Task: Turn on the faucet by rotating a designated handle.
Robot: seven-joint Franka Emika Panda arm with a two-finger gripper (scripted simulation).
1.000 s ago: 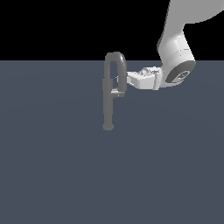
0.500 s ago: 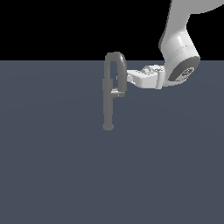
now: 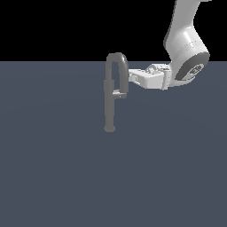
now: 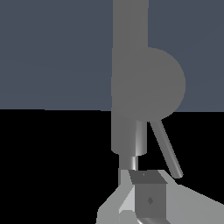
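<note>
Reaching in from the exterior view's right, the white arm [image 3: 184, 53] lies nearly level with its gripper [image 3: 131, 79] at the faucet [image 3: 111, 95], up by the descending end of the spout [image 3: 117, 60]. The fingertips are lost against that spout end, so contact is unclear and I cannot tell how wide the jaws stand. The faucet stands upright on the flat grey floor [image 3: 53, 168], about mid-scene. The handle [image 3: 118, 93] is a short stub off the post at mid-height, on the side facing the arm, below the gripper; it looks apart from it. The arm's upper part is cut off by the frame edge. In the wrist view the faucet [image 4: 131, 78] fills the middle as a grey bar and round blob; a thin rod [image 4: 166, 148] slants beside it, which part unclear. One finger [image 4: 146, 192] shows, cropped.
</note>
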